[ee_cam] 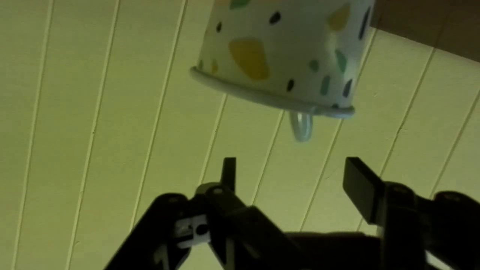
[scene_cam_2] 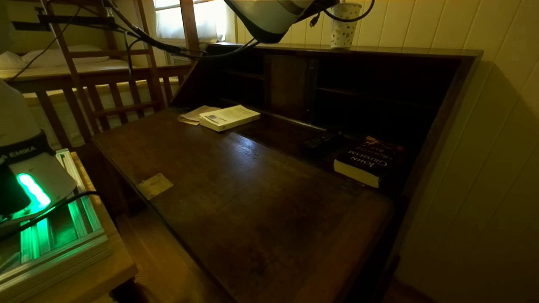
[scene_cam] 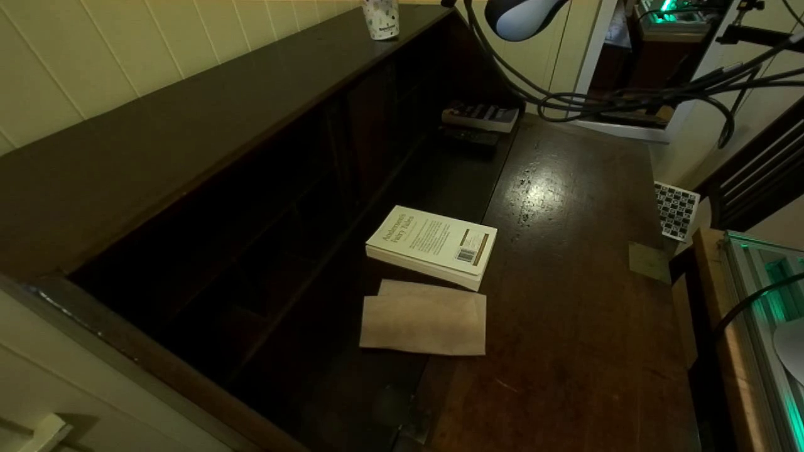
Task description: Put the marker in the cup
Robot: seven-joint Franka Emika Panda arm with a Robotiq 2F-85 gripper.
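Observation:
The white cup with coloured flecks stands upright on top of the desk hutch in both exterior views [scene_cam: 382, 22] [scene_cam_2: 342, 33]. In the wrist view, which stands upside down, the cup [ee_cam: 288, 56] has its rim pointing down the picture. A pale blue-grey rounded end [ee_cam: 302, 127] sticks out past the rim. It may be the marker's end, but most of it is hidden in the cup and I cannot be sure. No other marker shows. My gripper [ee_cam: 290, 174] is open and empty, apart from the cup and above its rim.
A white book [scene_cam: 433, 245] and brown paper [scene_cam: 427, 320] lie on the dark desk. A dark book [scene_cam_2: 366, 162] and a dark flat object [scene_cam_2: 321, 141] lie near the hutch's end. Cables [scene_cam: 603, 100] hang from the arm. A panelled wall [ee_cam: 93, 131] stands behind the cup.

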